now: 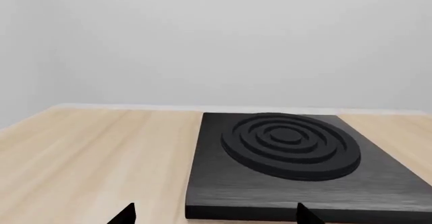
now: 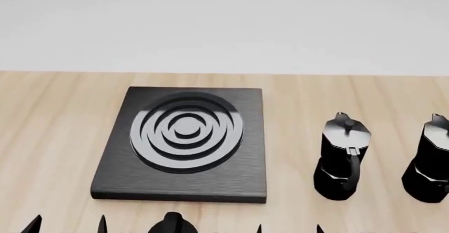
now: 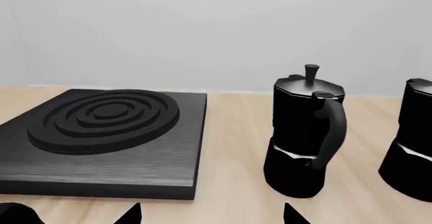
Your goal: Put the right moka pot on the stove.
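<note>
While right moka pot (image 2: 429, 162) sits untouched far right of stove (image 2: 115, 183), nothing done; finger states unclear

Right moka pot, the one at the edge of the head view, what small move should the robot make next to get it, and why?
Probably shift the right claw sideways to the right, toward the right pot. It stands untouched on the table, partly cut off at the picture's edge, while the claw's open tips point at the gap between the stove and the left pot. The burner is bare.
</note>
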Controlling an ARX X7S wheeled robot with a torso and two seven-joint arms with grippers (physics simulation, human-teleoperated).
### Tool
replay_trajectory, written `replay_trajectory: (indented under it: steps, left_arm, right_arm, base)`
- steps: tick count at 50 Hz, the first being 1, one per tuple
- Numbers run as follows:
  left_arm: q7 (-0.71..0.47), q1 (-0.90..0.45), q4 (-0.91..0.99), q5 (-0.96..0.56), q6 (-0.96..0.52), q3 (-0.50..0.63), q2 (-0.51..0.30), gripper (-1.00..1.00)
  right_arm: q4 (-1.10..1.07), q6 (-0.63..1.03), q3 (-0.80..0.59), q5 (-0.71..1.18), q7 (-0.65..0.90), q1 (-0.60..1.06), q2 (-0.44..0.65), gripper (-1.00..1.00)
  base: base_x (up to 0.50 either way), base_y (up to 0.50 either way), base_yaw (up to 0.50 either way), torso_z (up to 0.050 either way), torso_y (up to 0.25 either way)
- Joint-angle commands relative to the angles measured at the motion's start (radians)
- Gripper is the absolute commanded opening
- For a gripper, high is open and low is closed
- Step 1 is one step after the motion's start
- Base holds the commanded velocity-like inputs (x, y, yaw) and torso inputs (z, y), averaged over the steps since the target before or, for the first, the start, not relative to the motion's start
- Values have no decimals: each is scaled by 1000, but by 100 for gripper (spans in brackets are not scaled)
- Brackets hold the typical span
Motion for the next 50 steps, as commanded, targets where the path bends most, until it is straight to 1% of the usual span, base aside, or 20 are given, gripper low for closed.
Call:
replay_trajectory:
  steps: [1,16,21,25,35,41,50]
  left_arm:
    - [-4,-1,-5,-1,4,6,-3,100]
    - [-12,-4,-1,-9,-1,11,-9,100]
    - [-18,-4,23,-15,-24,14,-14,100]
    - [-32,14,112,-25,-79,12,-36,100]
    - [-80,21,370,-65,-275,-3,-103,100]
    - [-114,10,511,-80,-386,-16,-142,100]
    - [-164,-28,698,-158,-578,-56,-193,100]
  right_arm:
    - [7,-4,-6,3,1,2,2,100]
    - [12,-10,-10,10,3,6,7,100]
    - [-19,5,-14,12,4,3,15,100]
    - [-86,59,-17,8,17,4,34,100]
    - [-273,184,-22,-4,50,-1,81,100]
    - [-392,270,-14,1,74,-4,107,100]
    - [-539,372,3,32,88,7,136,100]
  base:
    - [156,0,0,0,0]
    - [158,1,0,0,0]
    - [182,1,0,0,0]
    - [0,0,0,0,0]
    - [0,0,0,0,1]
    - [0,0,0,0,0]
    - [0,0,0,0,0]
